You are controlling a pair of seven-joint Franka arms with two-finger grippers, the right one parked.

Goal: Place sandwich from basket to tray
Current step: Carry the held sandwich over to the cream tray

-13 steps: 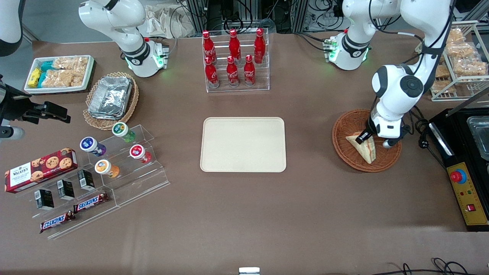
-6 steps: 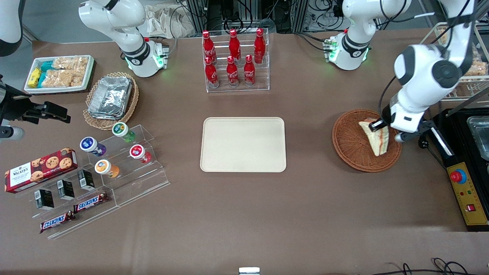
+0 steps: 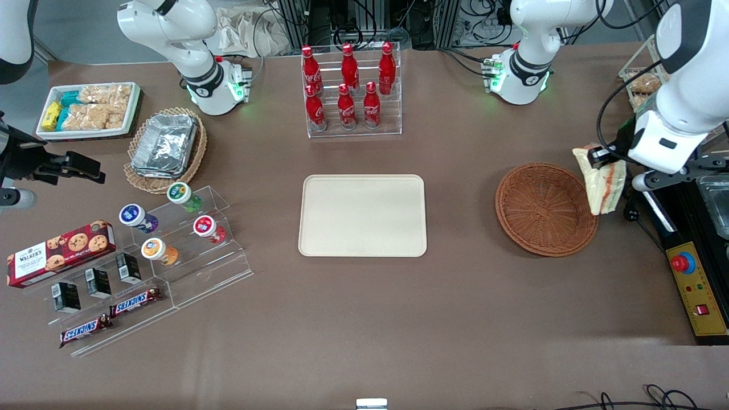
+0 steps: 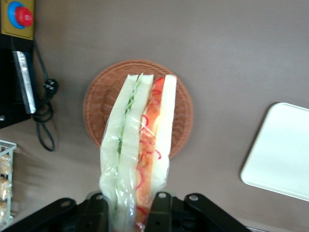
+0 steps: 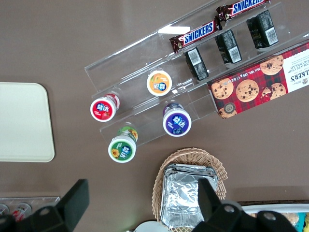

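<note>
The wrapped sandwich (image 3: 601, 179) hangs in the air above the rim of the reddish-brown wicker basket (image 3: 541, 208), on the working arm's end. My left gripper (image 3: 605, 155) is shut on its upper corner. From the wrist camera the sandwich (image 4: 140, 145) shows green and red filling between pale bread, pinched between the black fingers (image 4: 161, 212), with the gripper (image 4: 131, 215) high over the basket (image 4: 104, 96), which holds nothing. The cream-beige tray (image 3: 363, 215) lies flat at the table's middle, and part of the tray (image 4: 282, 152) appears in the wrist view.
A rack of red cola bottles (image 3: 348, 91) stands farther from the front camera than the tray. A black machine with a yellow control panel (image 3: 695, 285) sits beside the basket at the table's edge. Snack displays (image 3: 142, 256) and a foil-tray basket (image 3: 165, 148) lie toward the parked arm's end.
The gripper has lifted the sandwich out of the basket, rising and shifting toward the table's working-arm edge. The basket is now bare.
</note>
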